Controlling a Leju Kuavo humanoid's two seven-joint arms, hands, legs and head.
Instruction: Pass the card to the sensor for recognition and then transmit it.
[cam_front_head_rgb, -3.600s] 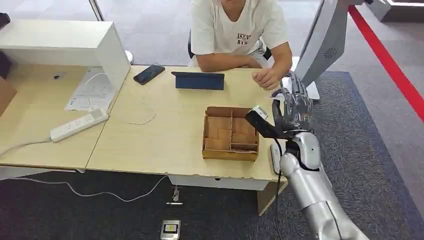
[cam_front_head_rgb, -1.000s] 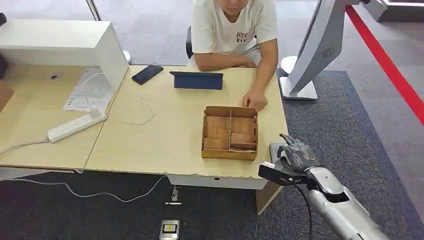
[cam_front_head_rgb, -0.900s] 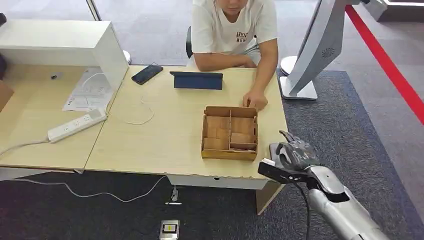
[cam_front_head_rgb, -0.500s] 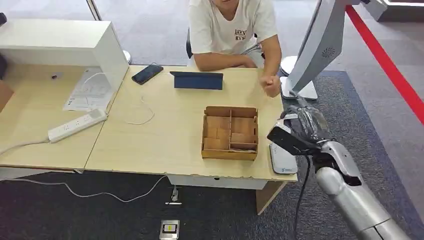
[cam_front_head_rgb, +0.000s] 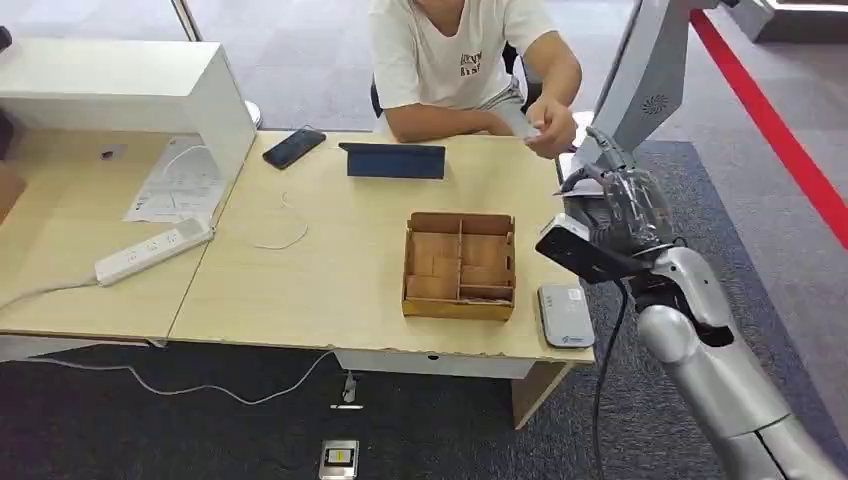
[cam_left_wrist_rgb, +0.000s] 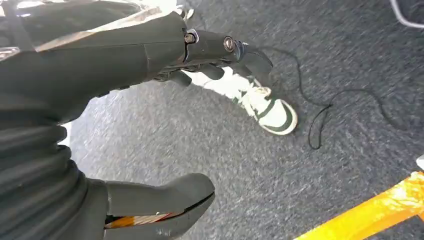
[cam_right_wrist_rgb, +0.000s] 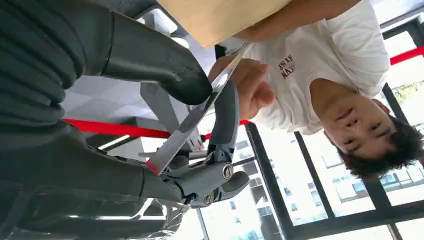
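My right hand (cam_front_head_rgb: 618, 215) is raised beside the table's right end and pinches a thin card (cam_right_wrist_rgb: 195, 117) between its thumb (cam_right_wrist_rgb: 155, 57) and fingers. In the right wrist view the card is edge-on, and the seated person's hand (cam_right_wrist_rgb: 250, 87) is near its far end. That same person's hand (cam_front_head_rgb: 548, 135) hovers just in front of my fingertips in the head view. The white card sensor (cam_front_head_rgb: 566, 315) lies flat at the table's front right corner, below and nearer than my hand. My left hand (cam_left_wrist_rgb: 150, 100) hangs over grey carpet, fingers apart, holding nothing.
A wooden compartment box (cam_front_head_rgb: 458, 310) sits left of the sensor on the light wood table (cam_front_head_rgb: 330, 260). A folded tablet (cam_front_head_rgb: 396, 160), a phone (cam_front_head_rgb: 297, 147) and a power strip (cam_front_head_rgb: 155, 250) lie farther left. A white kiosk stand (cam_front_head_rgb: 640, 80) rises behind my right hand.
My right hand has risen from low over the sensor at the table's front corner to chest height beside the table. The person's hand left the tabletop and came up to the card.
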